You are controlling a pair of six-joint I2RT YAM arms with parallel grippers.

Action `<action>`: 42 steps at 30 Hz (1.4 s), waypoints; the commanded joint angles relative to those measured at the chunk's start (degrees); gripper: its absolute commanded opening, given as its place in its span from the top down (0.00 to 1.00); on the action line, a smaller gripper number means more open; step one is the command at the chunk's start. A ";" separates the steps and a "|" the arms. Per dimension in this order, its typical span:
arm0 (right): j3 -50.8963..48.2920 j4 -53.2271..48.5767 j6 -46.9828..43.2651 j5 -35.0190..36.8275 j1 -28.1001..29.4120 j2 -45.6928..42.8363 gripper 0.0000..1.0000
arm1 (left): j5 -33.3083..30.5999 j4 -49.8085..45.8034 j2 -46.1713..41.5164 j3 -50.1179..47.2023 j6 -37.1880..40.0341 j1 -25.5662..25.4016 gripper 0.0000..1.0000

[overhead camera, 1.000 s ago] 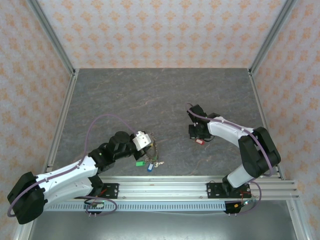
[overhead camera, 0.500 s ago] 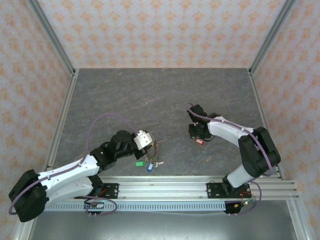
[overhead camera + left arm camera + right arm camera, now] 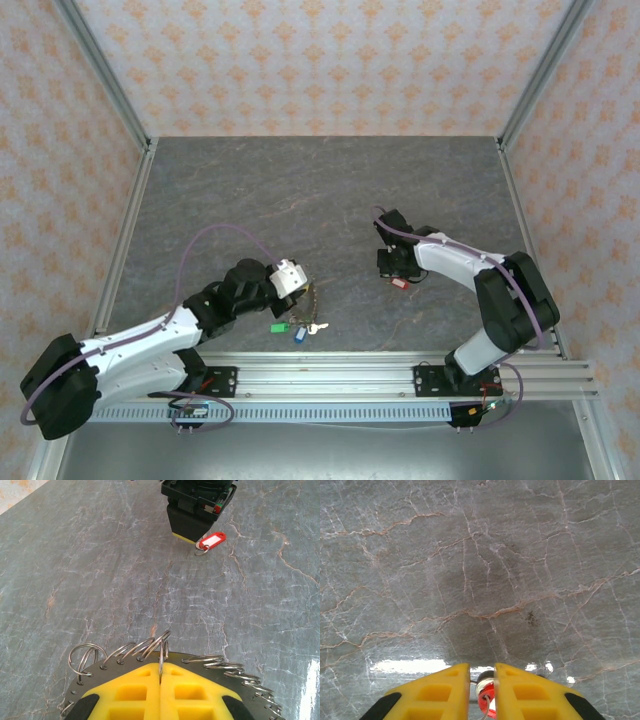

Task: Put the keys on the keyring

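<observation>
At the near edge, the aluminium rail [image 3: 330,366] carrying both arm bases is seen, and just beyond it, on the base side of the left gripper [image 3: 306,290], a green-tagged key [image 3: 279,326] and a blue-tagged key [image 3: 299,333] hang close together from the keyring. A small strip of bare stone is seen between these tags and the rail.

The left gripper [image 3: 161,669] is pressed fully together, and the thin wire of the keyring [image 3: 220,661] is pinched between its yellow fingertips. The ring is held low over the table, its rim fanned out to both sides of the fingers, with small split loops standing up along it.

Ahead of the left fingertips a wide stretch of open grey marbled surface is offered, with nothing lying on it up to the right gripper [image 3: 186,535].

The right gripper [image 3: 482,671] is lowered to the table with its jaws a narrow gap apart. The red-tagged key [image 3: 211,541] is found at its tips: the metal loop and part of the red tag sit inside the gap, while the rest of the tag sticks out to one side on the stone. Whether the tag is actually clamped cannot be told.

Beyond the right gripper [image 3: 393,270], bare table is left open up to the far edge, where the metal frame and patterned walls close the space; the side edges are well apart from both grippers.
</observation>
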 commanded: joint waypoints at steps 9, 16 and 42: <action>-0.82 0.57 0.17 0.46 -0.36 1.20 0.80 | -1.88 -3.51 2.50 1.25 0.75 -0.05 1.00; -0.82 0.68 0.40 0.39 -0.36 1.41 0.80 | -1.59 -4.12 4.53 2.31 0.95 -0.10 1.00; -3.22 4.60 -1.23 -1.19 -0.32 -6.43 0.81 | -1.09 -4.61 7.41 3.94 1.65 -0.13 1.00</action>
